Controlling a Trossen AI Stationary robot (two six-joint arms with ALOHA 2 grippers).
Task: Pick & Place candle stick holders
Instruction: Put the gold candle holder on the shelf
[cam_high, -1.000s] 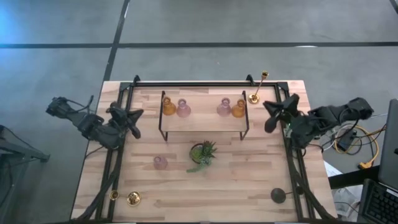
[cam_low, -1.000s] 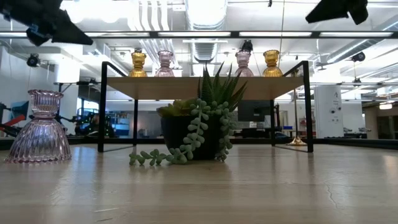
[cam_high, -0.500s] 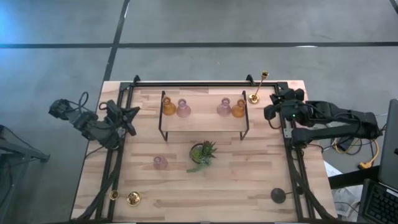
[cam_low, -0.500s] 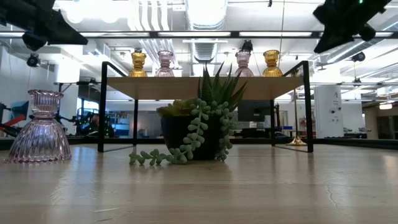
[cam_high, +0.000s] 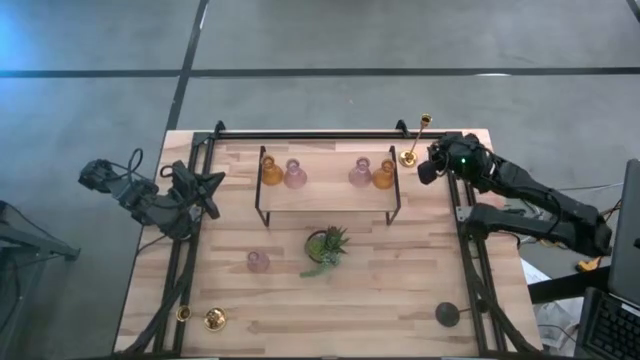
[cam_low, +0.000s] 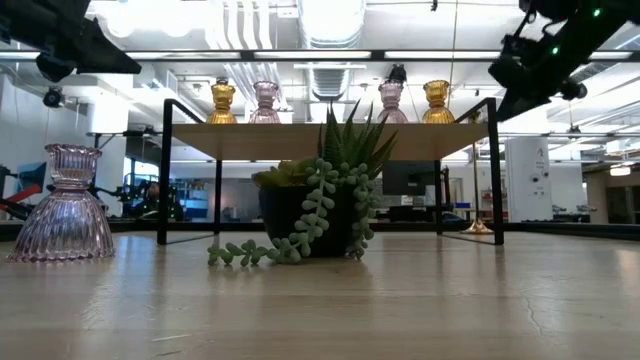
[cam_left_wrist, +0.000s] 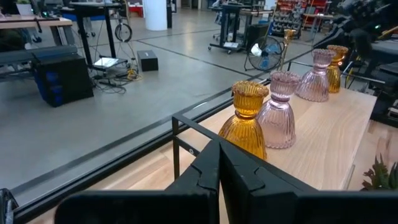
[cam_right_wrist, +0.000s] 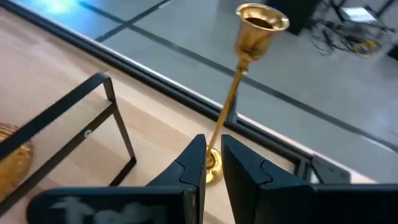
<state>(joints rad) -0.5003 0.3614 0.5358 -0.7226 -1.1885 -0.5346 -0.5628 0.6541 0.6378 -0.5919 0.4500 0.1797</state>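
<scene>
At the bench's near edge stand a gold holder (cam_high: 214, 319) and a black one (cam_high: 447, 314), both untouched. The left tool (cam_high: 212, 188) waits shut at the left edge. At the far right corner, the right tool (cam_high: 424, 170), fingers narrowly parted and empty, points at the upright gold candle stick holder (cam_right_wrist: 239, 81) just beyond it.

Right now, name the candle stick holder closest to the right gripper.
The tall gold candlestick at the table's far right corner, just before the right gripper; every other holder stands farther away.
</scene>
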